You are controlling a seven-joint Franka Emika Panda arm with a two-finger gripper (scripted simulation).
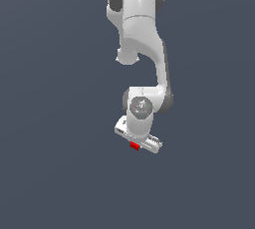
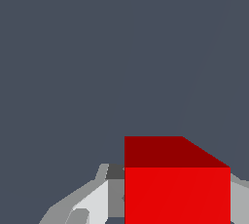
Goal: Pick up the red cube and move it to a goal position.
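Observation:
The red cube point(image 1: 134, 146) is a tiny bright red block that shows just under the white hand of the arm in the exterior view. In the wrist view the red cube point(image 2: 177, 191) fills the space between the two grey-white fingers point(image 2: 92, 203), which press against its sides. My gripper point(image 1: 135, 147) is shut on the cube. The fingers are mostly hidden behind the hand in the exterior view.
The white arm point(image 1: 142, 34) reaches down from the top of the exterior view. A plain dark grey-blue surface point(image 1: 60, 163) is all around, with no other objects in view.

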